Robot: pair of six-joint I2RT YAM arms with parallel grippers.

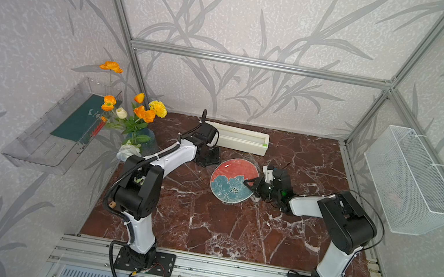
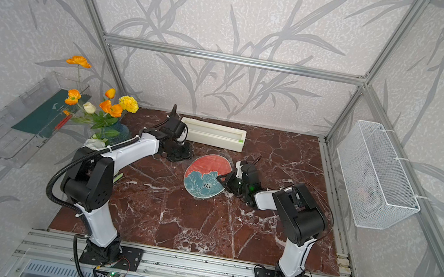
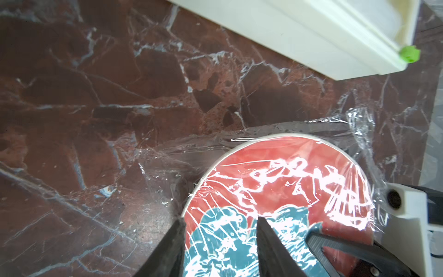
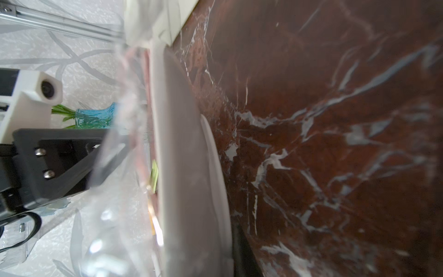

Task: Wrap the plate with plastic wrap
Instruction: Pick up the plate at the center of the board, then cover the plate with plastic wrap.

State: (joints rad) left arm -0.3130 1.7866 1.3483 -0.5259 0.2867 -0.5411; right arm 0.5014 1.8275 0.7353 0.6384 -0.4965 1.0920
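Right fingers (image 3: 342, 242) straddle plate (image 1: 232, 171) rim, forearm (image 1: 305, 205) low, level; left fingers (image 3: 167, 251) angled down.

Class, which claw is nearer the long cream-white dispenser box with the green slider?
The left claw: it hangs by the left end of the cream-white dispenser box. The right claw is farther off, at the right rim of the coral-red round ceramic plate.
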